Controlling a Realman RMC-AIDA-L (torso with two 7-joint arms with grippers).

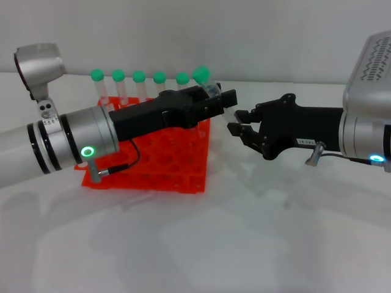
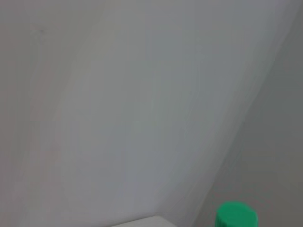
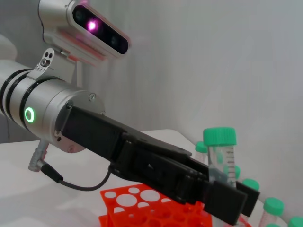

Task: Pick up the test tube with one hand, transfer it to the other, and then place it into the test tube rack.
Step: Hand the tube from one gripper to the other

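The handover is still under way: the left end effector [image 1: 223, 102] is closing around the slim clear plastic test tube with a green screw cap [image 3: 221, 158], held upright above the bright orange plastic test tube rack [image 1: 183, 165]. The right end effector [image 1: 239, 125] still holds the tube's lower end. Insertion remains.

Your left silver cylindrical arm reaches in level from the left, its black left end effector [image 1: 223, 101] closing around a slim clear green-capped test tube [image 3: 221, 158]. Your right arm's black right end effector [image 1: 239, 129] faces it, fingers closed on the tube's lower end.
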